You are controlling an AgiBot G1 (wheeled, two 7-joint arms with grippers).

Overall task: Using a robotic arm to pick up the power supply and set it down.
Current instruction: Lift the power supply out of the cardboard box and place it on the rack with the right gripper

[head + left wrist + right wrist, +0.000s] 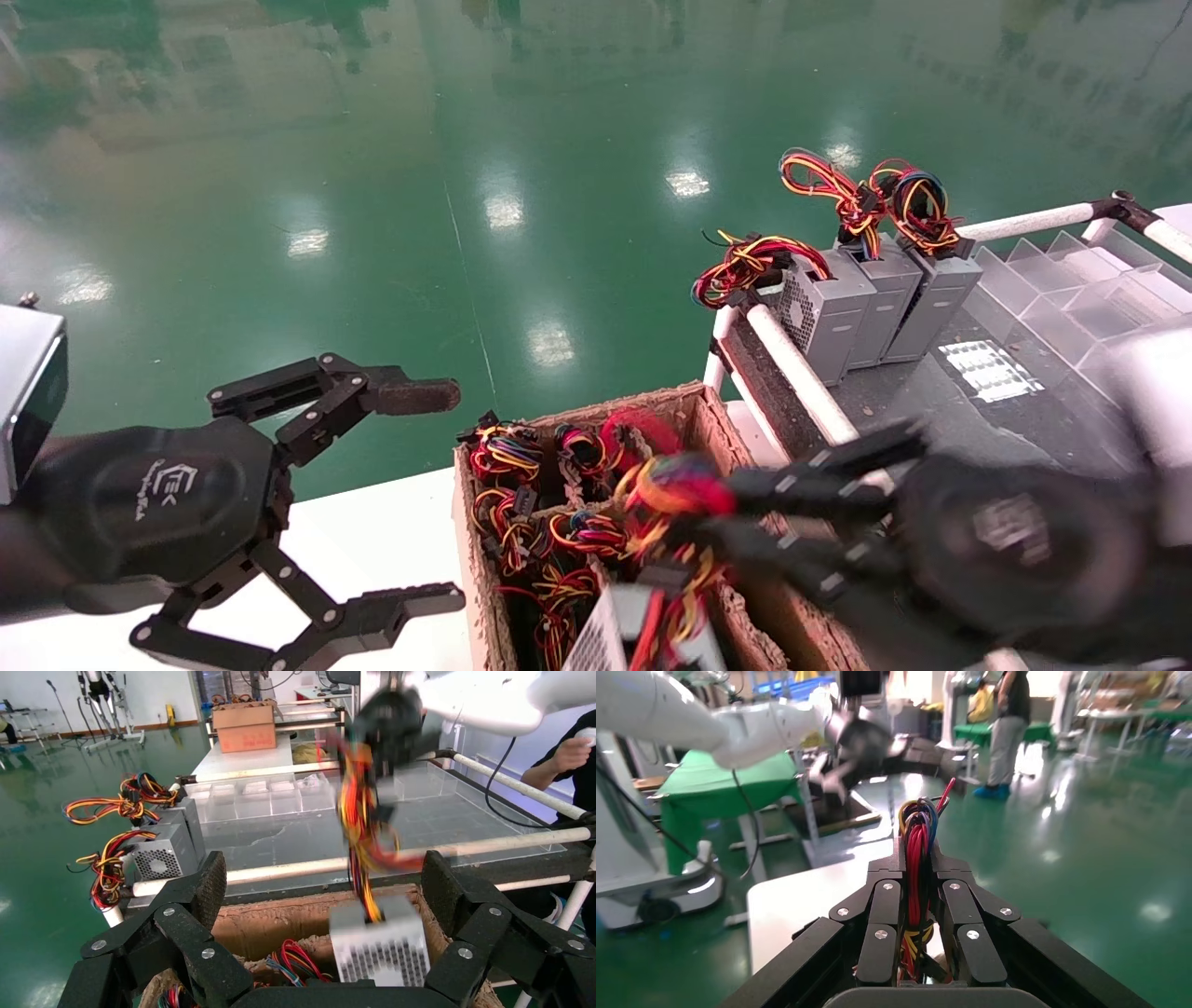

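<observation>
- Hovering at the far left of the head view, the left end effector (410, 494) hangs over the edge of a white surface (372, 540), fingers spread wide apart, nothing between them; one fingertip carries a brownish pad (414, 396).
- Its own wrist view shows the same wide spread, the two black fingers (204, 888) framing the scene ahead.
- Centre: a brown cardboard box (712, 424) stands open, packed with looped bundles of red, yellow and blue wires (507, 457).
- The power supply (619, 634) hangs just above the box's near end, tilted, grey perforated face showing, its wire bundle (675, 489) rising from it to the right end effector. In the left wrist view the unit (379, 945) dangles below the wires (362, 825) in front of the box's far wall.
- Right of centre: the right end effector (736, 522), blurred, reaches in from the right at the box's upper right, fingers closed on the wire bundle. The right wrist view confirms it: the fingers (884, 913) are pressed together on red, yellow and blue wires (917, 843) standing between them.
- Farther right and beyond: three grey power supplies (875, 298) stand upright side by side, touching, on a dark surface (922, 401) edged by white tube rails (801, 377), wire loops sprouting from their tops.
- Far right: clear plastic divider trays (1071, 298) sit on that same surface, near the three units.
- Green glossy floor (466, 186) lies behind everything.
</observation>
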